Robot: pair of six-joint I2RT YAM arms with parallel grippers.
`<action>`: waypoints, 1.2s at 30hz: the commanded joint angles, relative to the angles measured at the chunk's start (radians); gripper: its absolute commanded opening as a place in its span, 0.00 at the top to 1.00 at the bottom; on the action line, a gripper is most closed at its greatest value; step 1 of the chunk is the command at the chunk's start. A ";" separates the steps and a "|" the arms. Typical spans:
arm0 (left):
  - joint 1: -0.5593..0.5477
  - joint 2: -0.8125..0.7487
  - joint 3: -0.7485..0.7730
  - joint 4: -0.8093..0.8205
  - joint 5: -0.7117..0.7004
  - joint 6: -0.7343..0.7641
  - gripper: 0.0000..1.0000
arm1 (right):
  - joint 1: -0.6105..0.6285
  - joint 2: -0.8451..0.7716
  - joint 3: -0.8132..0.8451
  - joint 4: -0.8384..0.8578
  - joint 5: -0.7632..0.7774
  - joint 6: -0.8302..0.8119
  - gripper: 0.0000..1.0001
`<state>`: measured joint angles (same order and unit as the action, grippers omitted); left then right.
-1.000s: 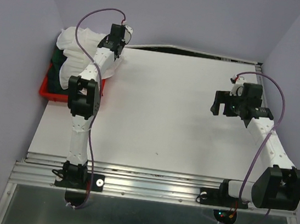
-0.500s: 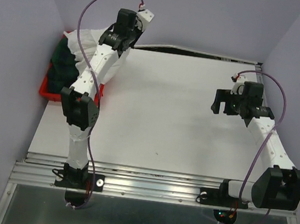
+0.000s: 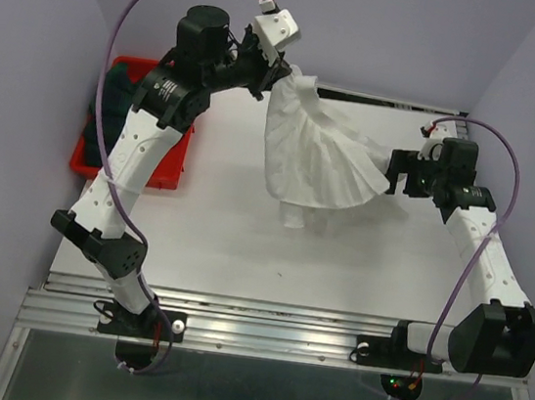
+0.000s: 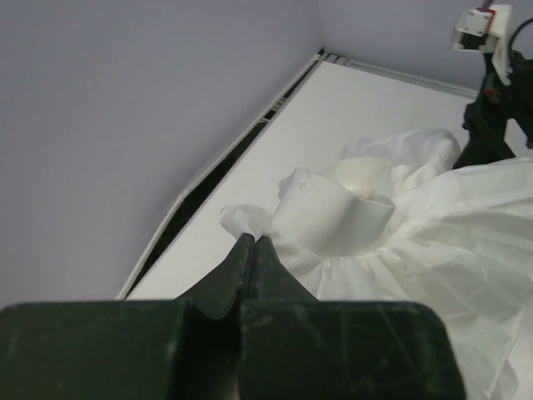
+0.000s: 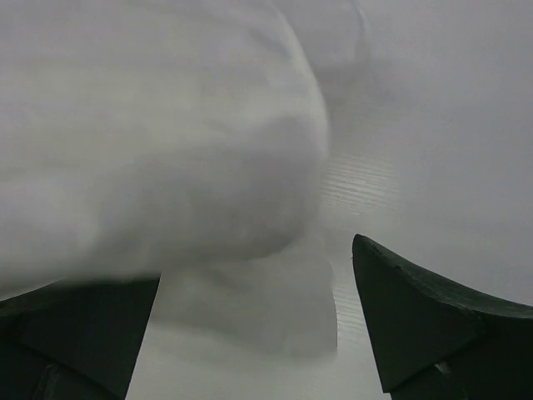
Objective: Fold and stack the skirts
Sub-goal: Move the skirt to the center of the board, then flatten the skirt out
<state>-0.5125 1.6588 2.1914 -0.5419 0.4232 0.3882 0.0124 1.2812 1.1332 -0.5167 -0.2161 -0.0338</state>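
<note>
The white ruffled skirt hangs in the air over the middle back of the table, fanning down to its hem. My left gripper is shut on its waistband and holds it up; in the left wrist view the closed fingertips pinch the white cloth. My right gripper is open at the skirt's right edge, its jaws apart with blurred white cloth just in front of them. The dark plaid skirt lies in the red tray at the left.
The purple back and side walls stand close around the table. A dark slot runs along the back edge. The metal rail with both arm bases lies at the near edge.
My left arm has lifted the white skirt out of the red tray and swung it right over the table. My right gripper has barely moved and is now at the skirt's edge.
</note>
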 commanded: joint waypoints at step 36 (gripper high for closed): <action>0.141 -0.041 -0.857 0.132 -0.032 -0.086 0.68 | 0.210 0.306 0.177 -0.006 -0.240 0.020 0.48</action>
<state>-0.3420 1.6142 1.3659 -0.4145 0.4328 0.3607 0.1455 1.5375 1.2411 -0.6079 -0.4927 -0.0723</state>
